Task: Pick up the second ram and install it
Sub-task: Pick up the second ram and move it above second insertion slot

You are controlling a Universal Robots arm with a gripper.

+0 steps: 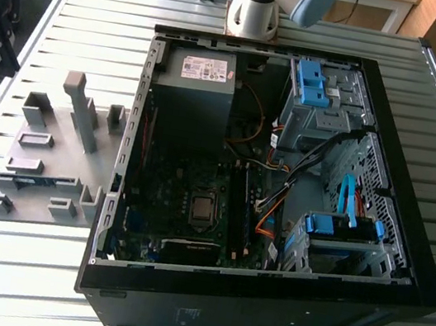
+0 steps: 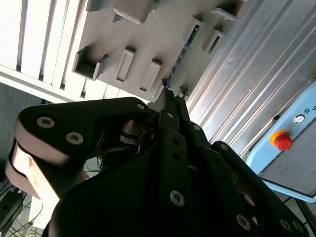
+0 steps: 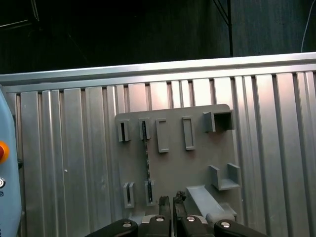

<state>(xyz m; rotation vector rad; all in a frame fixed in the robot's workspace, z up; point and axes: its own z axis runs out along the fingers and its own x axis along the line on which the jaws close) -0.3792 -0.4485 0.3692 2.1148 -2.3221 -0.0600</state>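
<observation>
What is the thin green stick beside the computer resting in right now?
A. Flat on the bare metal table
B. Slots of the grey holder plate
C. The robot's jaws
B: in the first wrist view the stick stands on edge in slots of the grey holder plate, and the jaws hold nothing.

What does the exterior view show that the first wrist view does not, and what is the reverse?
The exterior view adds the open computer case with its motherboard, power supply and light-blue drive latches, and the arm's base.
The first wrist view adds the gripper, hanging over the holder plate, and an orange button on a light-blue panel.
Both share the ribbed metal table, that grey holder plate, and the second ram, a thin stick on edge in the holder's slots, not yet picked up.
</observation>
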